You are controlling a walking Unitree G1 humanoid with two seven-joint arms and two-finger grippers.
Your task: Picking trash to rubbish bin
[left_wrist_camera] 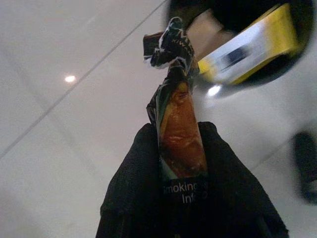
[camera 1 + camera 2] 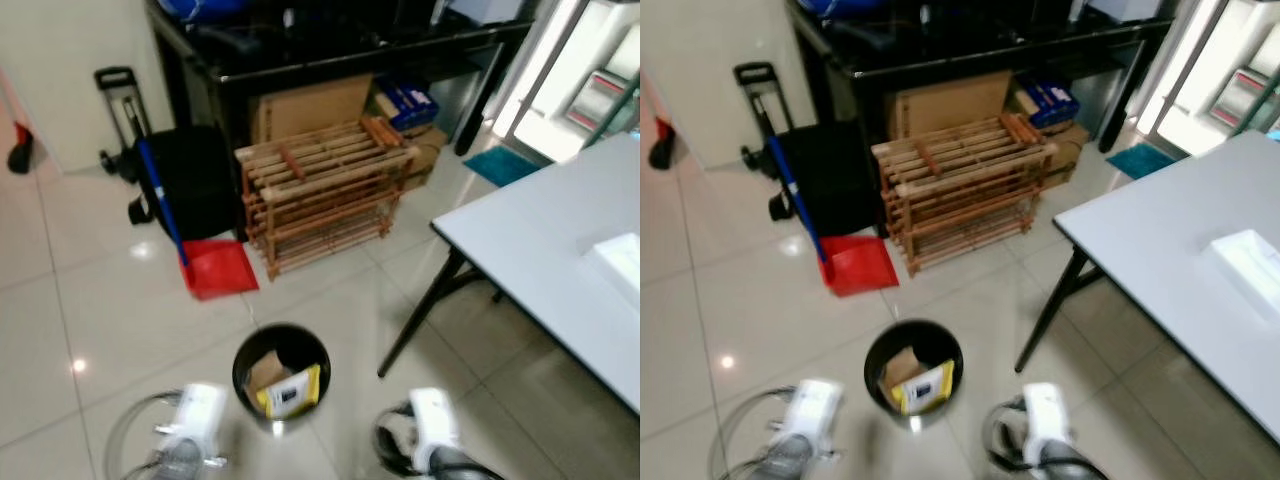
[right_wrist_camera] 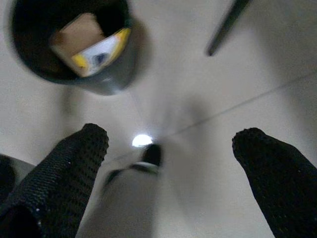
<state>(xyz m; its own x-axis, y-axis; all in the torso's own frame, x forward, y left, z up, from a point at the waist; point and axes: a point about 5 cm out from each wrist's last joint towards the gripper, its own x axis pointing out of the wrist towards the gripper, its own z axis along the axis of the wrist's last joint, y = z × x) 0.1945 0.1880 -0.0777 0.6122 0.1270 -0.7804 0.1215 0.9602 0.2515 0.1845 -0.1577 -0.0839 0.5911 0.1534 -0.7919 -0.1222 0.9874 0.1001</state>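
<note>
Looking down from the head, you see only the white wrist housings of both arms at the bottom edge; the fingers themselves are cut off there, and the whole view is soft with blur. The black bin (image 2: pixel 281 377) stands on the pale tiled floor (image 2: pixel 100 300) between the two wrists. Inside it you can make out a yellow-and-white packet (image 2: pixel 291 392) and a brown piece of card (image 2: pixel 265 368); what else lies deeper is lost in shadow.

Your left gripper (image 1: pixel 181 148) has its two black fingers pressed together on a cigarette pack (image 1: pixel 176 114), pinching its lower end (the printing there is partly covered and reads only in fragments). The pack stands up out of the fingers, its crumpled dark top reaching toward the bin rim, which in that wrist view is cropped at the corner.

Your right gripper (image 3: pixel 171 148) is spread wide with nothing between the fingers; the bin sits beyond one fingertip, and a thin black table leg (image 3: pixel 225 27) crosses the far corner.

Further off: a red dustpan (image 2: pixel 218 267), a wooden slatted rack (image 2: pixel 325 190), a black desk (image 2: pixel 330 45) and a white table (image 2: pixel 560 270), its far side cut off.
</note>
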